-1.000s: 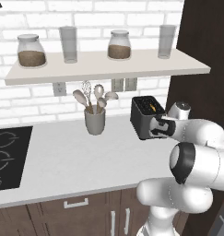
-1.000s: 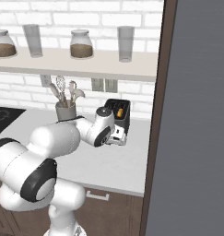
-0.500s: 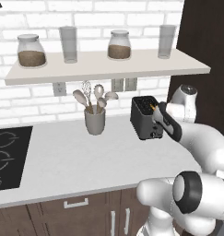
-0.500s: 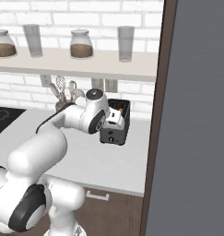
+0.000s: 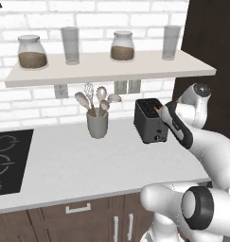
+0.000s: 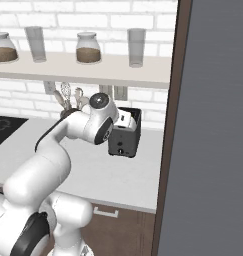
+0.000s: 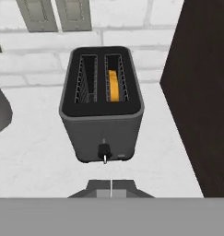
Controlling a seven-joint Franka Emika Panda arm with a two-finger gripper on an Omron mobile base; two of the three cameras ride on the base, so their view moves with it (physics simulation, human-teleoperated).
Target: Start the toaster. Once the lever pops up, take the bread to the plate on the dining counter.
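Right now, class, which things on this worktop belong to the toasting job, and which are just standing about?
Belong to the job:
toaster
bread, sitting in the toaster's right slot
claw, shut

Just standing about:
utensil cup
two jars on the shelf
two glasses on the shelf
cooktop

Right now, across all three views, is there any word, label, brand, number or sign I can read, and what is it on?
None can be read.
Small black boxy toaster: tiny pale marks low on its front face, too small to read.
Black cooktop: thin pale ring outlines, no text.
Two glass jars with brown contents: no labels.
Grey wall outlets: blank.
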